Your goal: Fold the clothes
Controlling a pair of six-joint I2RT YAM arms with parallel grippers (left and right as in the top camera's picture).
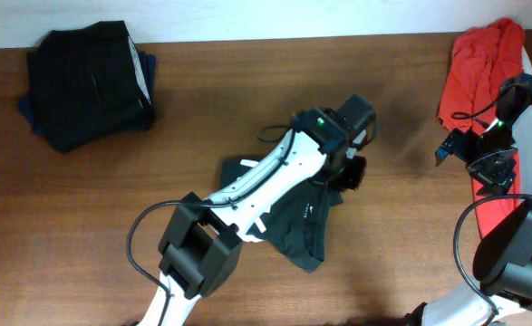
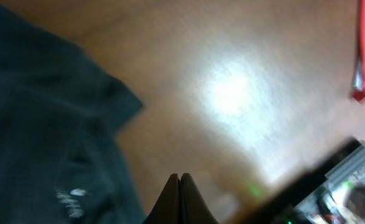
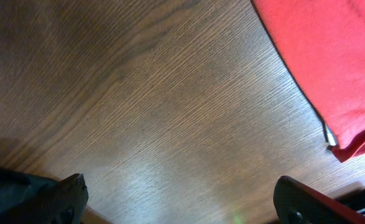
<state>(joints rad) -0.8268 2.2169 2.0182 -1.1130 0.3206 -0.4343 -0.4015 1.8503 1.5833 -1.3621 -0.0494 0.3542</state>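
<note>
Dark charcoal cloth T-shirt (image 1: 297,231) lies crumpled at centre, beside the left gripper (image 2: 180,180), its jaws pressed together on nothing visible. Far right, the right gripper (image 3: 182,199) gapes near the red cloth shirt (image 3: 331,68). Flattening the T-shirt first should make folding clean.

The left arm (image 1: 266,172) hides much of the dark T-shirt (image 1: 297,231) at the desk's (image 1: 84,235) middle. The left wrist view is blurred, leaving the shirt's white print (image 2: 70,199) unreadable.
</note>
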